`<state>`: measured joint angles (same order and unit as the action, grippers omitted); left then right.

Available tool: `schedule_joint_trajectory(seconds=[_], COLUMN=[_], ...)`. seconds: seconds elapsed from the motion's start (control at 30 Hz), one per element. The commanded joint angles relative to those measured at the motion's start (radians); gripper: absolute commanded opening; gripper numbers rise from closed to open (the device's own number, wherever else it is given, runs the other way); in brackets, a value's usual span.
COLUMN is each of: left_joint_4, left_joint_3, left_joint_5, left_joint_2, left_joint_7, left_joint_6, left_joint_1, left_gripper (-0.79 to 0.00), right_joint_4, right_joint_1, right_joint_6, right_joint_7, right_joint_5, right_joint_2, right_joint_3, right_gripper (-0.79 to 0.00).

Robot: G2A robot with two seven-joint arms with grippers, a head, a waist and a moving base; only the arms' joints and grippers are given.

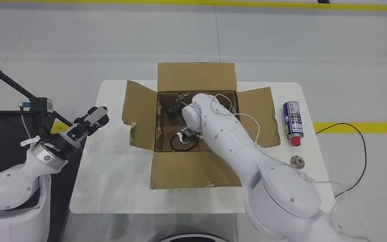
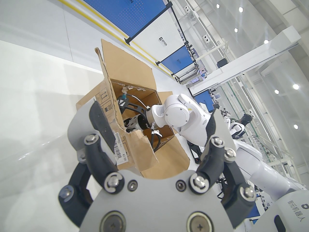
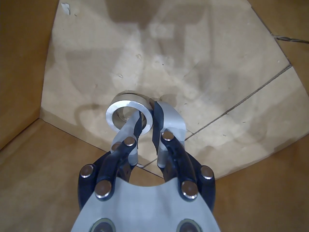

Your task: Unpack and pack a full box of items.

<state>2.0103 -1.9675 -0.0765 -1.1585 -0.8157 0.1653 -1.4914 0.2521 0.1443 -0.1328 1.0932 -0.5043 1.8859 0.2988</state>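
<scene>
Judging by the can [image 1: 292, 121] and the small metal part [image 1: 297, 161] lying out near the table's [image 1: 115, 181] right edge, the unpacking half is in hand and well along. The box [image 1: 196, 75] stands mid-table toward the far edge with all four flaps folded out, and the right arm is down inside it. On the box floor a metal ring [image 3: 109, 118] lies flat. The right tool [image 3: 147, 119] looks clenched on its wall, one finger inside the hole and the other against the outside. The ring seems to rest on the cardboard, so the lift has not begun. The next move calls for a straight pull upward with a firm grip, since a smooth metal wall pinched on a narrow band may slip or swing. After that comes a carry over the right flap to a bare spot beside the other things. The box walls stand close around the wrist and the flaps stick out, so sideways drift before the ring is above the rim could catch cardboard. At set-down, the can and the part take up room by the right edge and should be avoided. The left tool [image 1: 101, 114] hangs released, fingers spread, beyond the table's left edge, well apart from the box and out of the way.
</scene>
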Motion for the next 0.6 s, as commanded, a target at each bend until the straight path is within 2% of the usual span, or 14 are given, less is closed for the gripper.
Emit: schedule_joint_trajectory(seconds=[0.0, 0.03, 0.3, 0.57], left_joint_4=[0.000, 0.000, 0.000, 0.000], left_joint_3=[0.000, 0.000, 0.000, 0.000], left_joint_5=[0.000, 0.000, 0.000, 0.000], left_joint_2=[0.000, 0.000, 0.000, 0.000], left_joint_7=[0.000, 0.000, 0.000, 0.000], left_joint_6=[0.000, 0.000, 0.000, 0.000], left_joint_1=[0.000, 0.000, 0.000, 0.000], left_gripper=[0.000, 0.000, 0.000, 0.000], right_joint_4=[-0.010, -0.013, -0.053, -0.085], right_joint_1=[0.000, 0.000, -0.024, -0.074], right_joint_6=[-0.003, -0.003, -0.025, -0.159], right_joint_7=[-0.002, -0.002, -0.030, -0.088], right_joint_5=[-0.001, -0.002, 0.007, 0.050], right_joint_2=[0.004, 0.006, 0.010, -0.015], right_joint_3=[0.003, 0.005, 0.031, 0.077], right_gripper=[-0.745, -0.785, -0.785, -0.785])
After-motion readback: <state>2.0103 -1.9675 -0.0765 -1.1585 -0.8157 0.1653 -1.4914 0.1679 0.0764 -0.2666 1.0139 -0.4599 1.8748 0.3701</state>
